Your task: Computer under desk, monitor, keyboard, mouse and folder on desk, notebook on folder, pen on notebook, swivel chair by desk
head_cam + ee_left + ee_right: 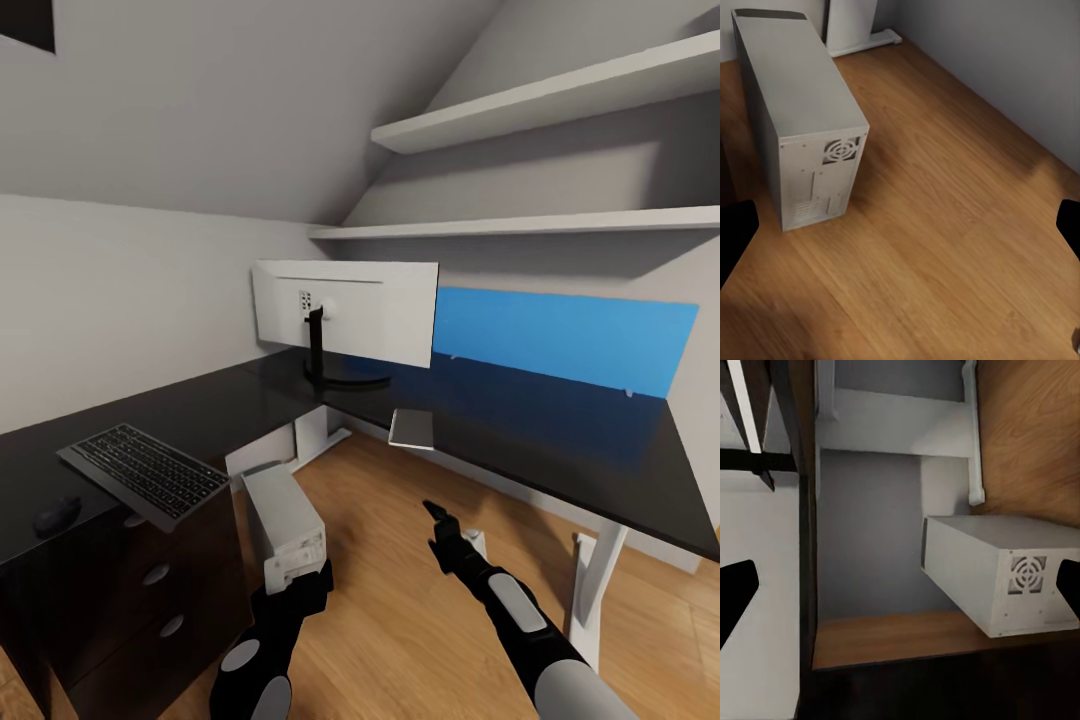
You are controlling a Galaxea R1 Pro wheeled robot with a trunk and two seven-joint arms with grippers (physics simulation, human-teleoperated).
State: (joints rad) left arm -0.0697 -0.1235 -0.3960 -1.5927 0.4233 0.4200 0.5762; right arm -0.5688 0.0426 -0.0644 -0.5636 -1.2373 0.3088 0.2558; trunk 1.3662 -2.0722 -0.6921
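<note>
The desk (560, 440), an L-shaped glossy black top on white legs, is seen from the head camera wrapping around the corner of the room. The monitor (345, 310) stands on it near the corner, its white back turned toward the camera. The keyboard (145, 472) lies tilted on the desk's left wing above the drawers, its near end jutting past the edge, with the mouse (57, 515) just beside it. A small grey notebook (411, 428) overhangs the inner desk edge. The computer (285, 527) stands upright on the wood floor (400, 600) beside the drawers. The left gripper (900, 225) is held spread above the floor near the computer, empty. The right gripper (900, 592) is likewise spread, holding nothing.
</note>
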